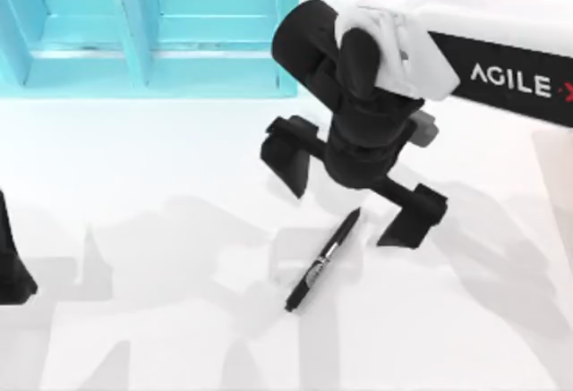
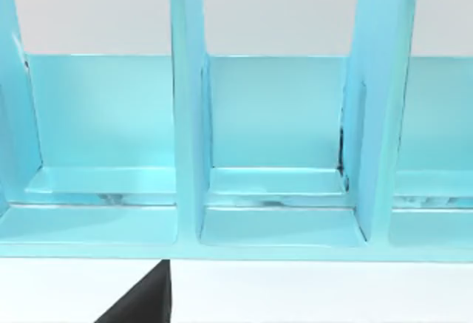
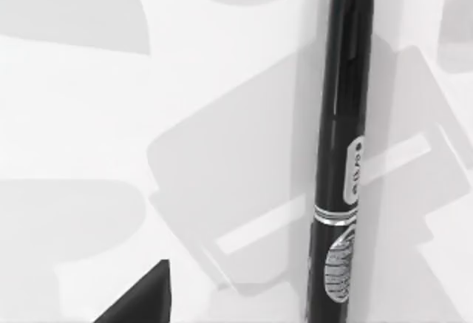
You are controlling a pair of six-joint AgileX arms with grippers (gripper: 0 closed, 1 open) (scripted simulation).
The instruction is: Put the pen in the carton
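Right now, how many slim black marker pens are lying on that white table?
1. The slim black marker pen with a silver-white label band lies diagonally on the white table, just below the open right gripper, outside the light-blue carton. Another could be hidden under the arm.

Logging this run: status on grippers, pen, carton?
Right gripper open, above the pen's upper end. Pen flat on table, ungrasped. Left arm parked at left edge. Carton at back; path clear.
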